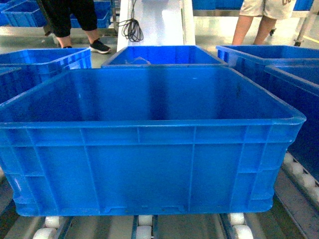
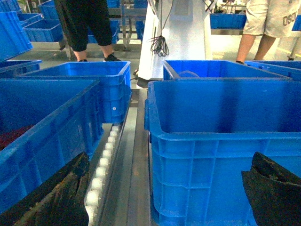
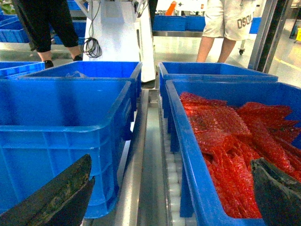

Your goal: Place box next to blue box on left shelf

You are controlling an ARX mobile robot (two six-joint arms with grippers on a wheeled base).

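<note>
The box (image 1: 149, 169) is a large bright-blue open crate with ribbed walls. It stands empty on a roller lane and fills the head view. In the left wrist view its near left corner (image 2: 207, 169) lies between the widely spread fingers of my left gripper (image 2: 169, 160), which touch nothing. In the right wrist view the box (image 3: 56, 127) is on the left. My right gripper (image 3: 171, 162) is open and straddles the gap between the box and a neighbouring crate. Neither gripper shows in the head view. Other blue boxes (image 1: 45, 59) stand on the lane to the left.
A blue crate of red bubble wrap (image 3: 225, 136) sits right of the box, and another crate (image 1: 164, 55) stands behind it. Left-lane crates (image 2: 80, 80) and white rollers (image 2: 106, 155) border a steel rail (image 2: 134, 165). Two people (image 1: 75, 20) stand beyond, beside a white machine (image 1: 159, 20).
</note>
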